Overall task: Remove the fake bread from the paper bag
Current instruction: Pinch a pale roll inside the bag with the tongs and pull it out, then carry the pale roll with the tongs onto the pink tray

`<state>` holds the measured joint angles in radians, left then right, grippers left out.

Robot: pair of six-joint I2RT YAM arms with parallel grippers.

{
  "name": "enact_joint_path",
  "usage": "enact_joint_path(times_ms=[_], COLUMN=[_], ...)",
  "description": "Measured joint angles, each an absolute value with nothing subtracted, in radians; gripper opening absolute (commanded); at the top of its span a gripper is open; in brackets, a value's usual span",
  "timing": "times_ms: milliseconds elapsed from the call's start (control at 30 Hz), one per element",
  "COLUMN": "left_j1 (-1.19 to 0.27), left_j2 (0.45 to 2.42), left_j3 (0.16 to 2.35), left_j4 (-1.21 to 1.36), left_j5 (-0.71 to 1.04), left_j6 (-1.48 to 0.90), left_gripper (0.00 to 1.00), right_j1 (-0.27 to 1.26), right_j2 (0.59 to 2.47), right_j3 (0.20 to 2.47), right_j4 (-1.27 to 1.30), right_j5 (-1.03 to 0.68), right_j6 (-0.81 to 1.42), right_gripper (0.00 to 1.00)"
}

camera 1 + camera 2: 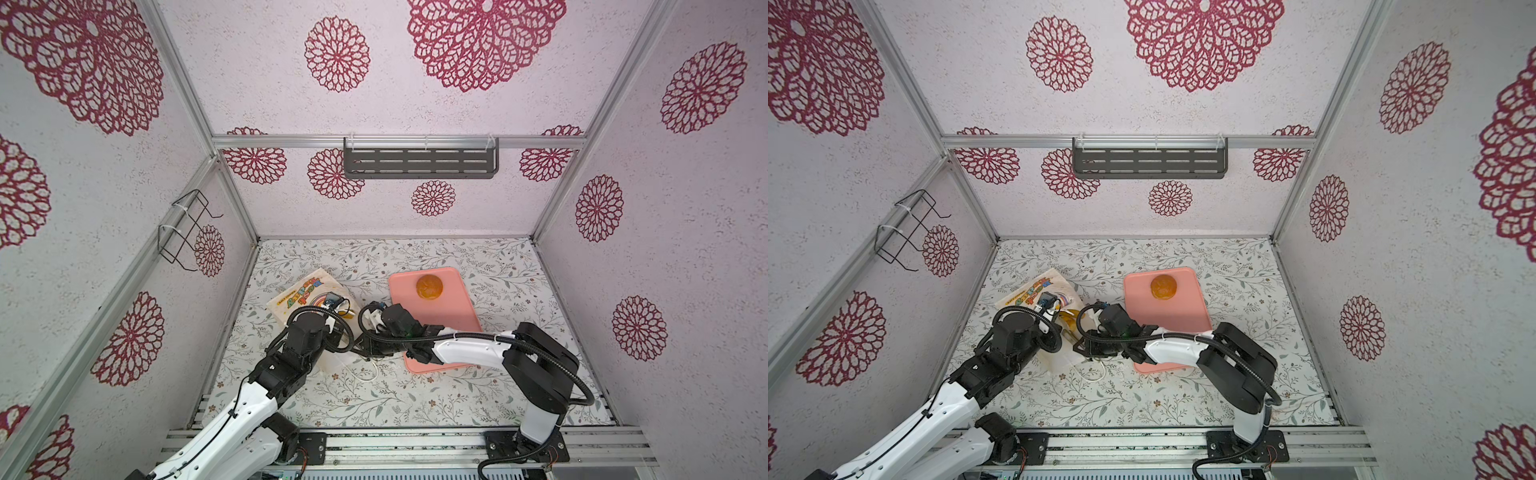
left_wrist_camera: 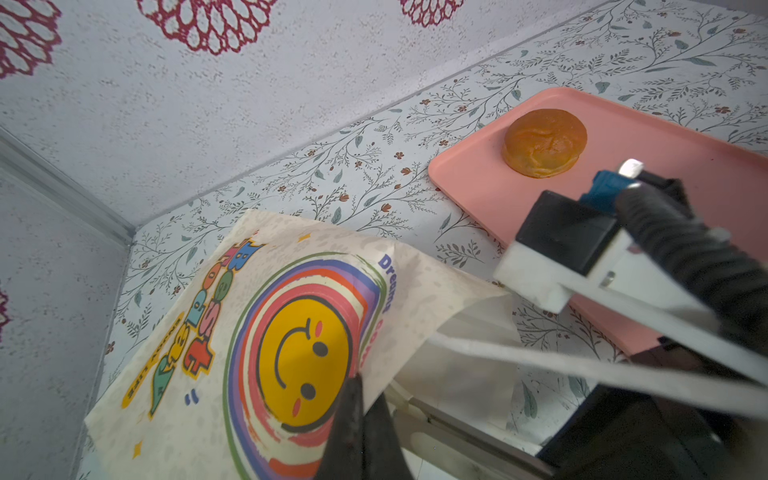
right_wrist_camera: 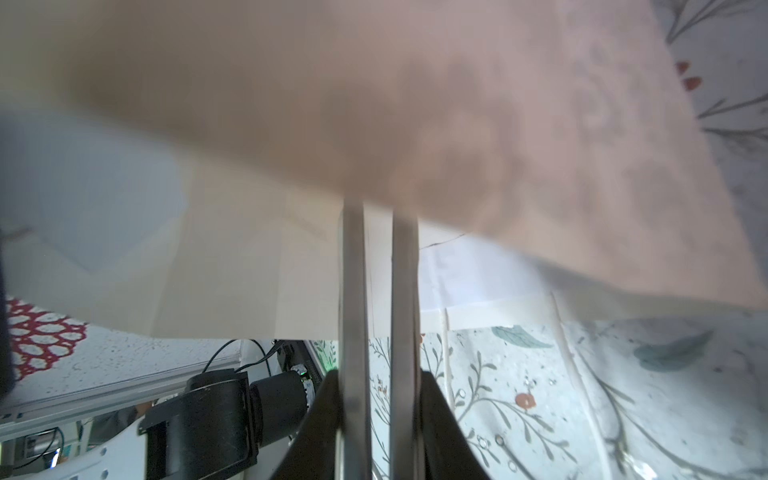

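Observation:
The paper bag (image 1: 303, 295) (image 1: 1025, 291) lies on its side at the left of the table, its cartoon smiley face (image 2: 305, 353) upward and its mouth toward the front. My left gripper (image 2: 360, 399) is shut on the upper edge of that mouth. My right gripper (image 3: 378, 216) reaches into the mouth. Its two long fingers (image 3: 352, 291) stand close together, and their tips are hidden under the paper (image 3: 374, 124). No fake bread shows in the opening. One round golden bun (image 1: 429, 286) (image 1: 1164, 286) (image 2: 544, 142) sits on the pink tray (image 1: 453, 320) (image 2: 665, 137).
The bag's white cord handle (image 1: 365, 374) (image 1: 1094, 374) trails on the floral table in front of the bag. A grey slotted shelf (image 1: 420, 162) hangs on the back wall and a black wire rack (image 1: 187, 228) on the left wall. The right arm crosses the tray's near end.

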<state>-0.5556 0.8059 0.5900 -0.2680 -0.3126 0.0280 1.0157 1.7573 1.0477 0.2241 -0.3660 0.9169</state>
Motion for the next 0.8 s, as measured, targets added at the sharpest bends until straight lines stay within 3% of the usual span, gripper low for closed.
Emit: enact_joint_path(times_ms=[533, 800], left_j1=[-0.522, -0.497], left_j2=[0.819, 0.820], left_j3=[0.590, 0.592], left_j4=[-0.246, -0.245], left_j5=[-0.316, -0.289], left_j6=[-0.073, -0.095], left_gripper=[0.00, 0.00], right_j1=[1.087, 1.078], right_j2=[1.162, 0.834], right_j3=[0.808, 0.807], right_j4=[-0.235, -0.535], right_j5=[-0.183, -0.072], right_j6=[0.839, 0.842], right_gripper=[0.00, 0.00])
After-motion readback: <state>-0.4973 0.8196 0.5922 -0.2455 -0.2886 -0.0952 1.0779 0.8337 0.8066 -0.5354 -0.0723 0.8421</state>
